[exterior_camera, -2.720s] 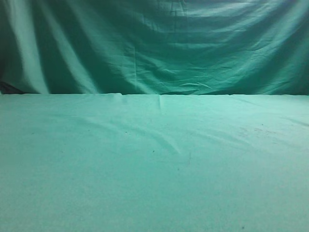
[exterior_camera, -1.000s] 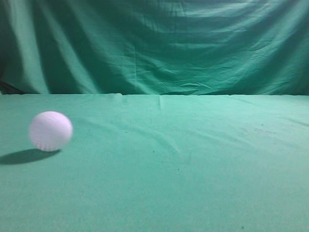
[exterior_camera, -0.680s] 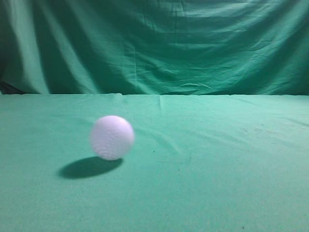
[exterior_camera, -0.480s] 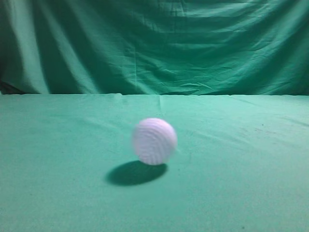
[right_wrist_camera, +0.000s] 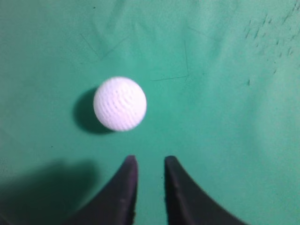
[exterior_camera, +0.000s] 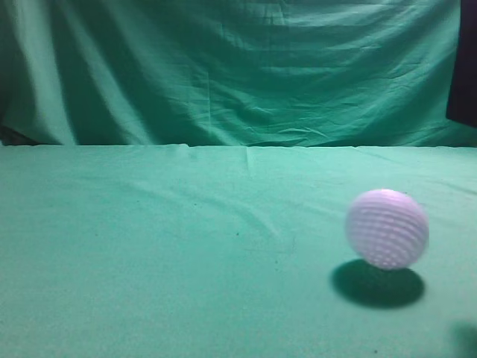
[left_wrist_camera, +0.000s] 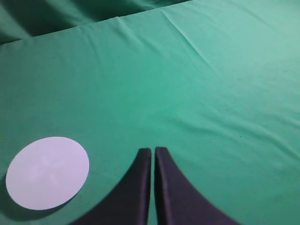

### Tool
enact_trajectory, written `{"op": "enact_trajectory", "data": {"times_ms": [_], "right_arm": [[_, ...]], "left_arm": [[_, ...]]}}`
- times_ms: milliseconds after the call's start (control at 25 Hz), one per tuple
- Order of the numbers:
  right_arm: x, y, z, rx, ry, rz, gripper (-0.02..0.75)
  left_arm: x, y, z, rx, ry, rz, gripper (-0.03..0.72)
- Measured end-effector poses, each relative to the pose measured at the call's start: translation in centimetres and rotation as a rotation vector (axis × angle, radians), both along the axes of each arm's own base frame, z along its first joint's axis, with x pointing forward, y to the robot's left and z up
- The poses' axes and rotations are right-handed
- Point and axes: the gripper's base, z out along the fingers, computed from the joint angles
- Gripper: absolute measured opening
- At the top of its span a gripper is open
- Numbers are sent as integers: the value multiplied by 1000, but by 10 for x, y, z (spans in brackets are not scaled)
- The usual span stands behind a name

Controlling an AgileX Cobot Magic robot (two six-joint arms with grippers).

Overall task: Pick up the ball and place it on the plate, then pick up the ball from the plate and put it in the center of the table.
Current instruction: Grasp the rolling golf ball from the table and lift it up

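Note:
The white dimpled ball is on the green table at the right of the exterior view, slightly blurred, with its shadow under it. In the right wrist view the ball lies free just ahead and left of my right gripper, whose fingers stand a little apart with only cloth between them. My left gripper is shut and empty above the cloth. A round white plate lies to its left, empty. The plate does not show in the exterior view.
A darker green draped backdrop hangs behind the table. A dark shape shows at the exterior view's upper right edge. The cloth has shallow wrinkles.
The ball came in from the left and has moved across the table to the right side of the exterior view. A dark shape has appeared at the upper right edge.

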Motion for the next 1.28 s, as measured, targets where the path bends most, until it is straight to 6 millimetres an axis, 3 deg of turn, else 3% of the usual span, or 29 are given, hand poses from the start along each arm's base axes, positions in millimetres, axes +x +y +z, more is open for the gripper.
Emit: {"op": "enact_trajectory", "data": {"times_ms": [240,360,440,480,640,1040,1280], "right_arm": [[0,0,0,3,0,-8,531],[-1,0,0,1,24,-49,655],[-2,-1,0,-7,45,-65,644],[-3,-2,-1,-10,50,-66,685],[-1,-1,-3,-13,55,-74,670],[27,9,-24,-148,58,-138,670],[33,12,-37,-190,98,-179,670]], "left_arm": [[1,1,-4,9,-6,9,0],[1,1,-4,8,-15,14,0],[2,1,-4,7,-19,16,0],[2,2,-4,7,-19,17,0],[2,2,-4,7,-21,17,0],[2,2,-4,16,-22,17,0],[2,2,-4,22,-23,18,0]]}}
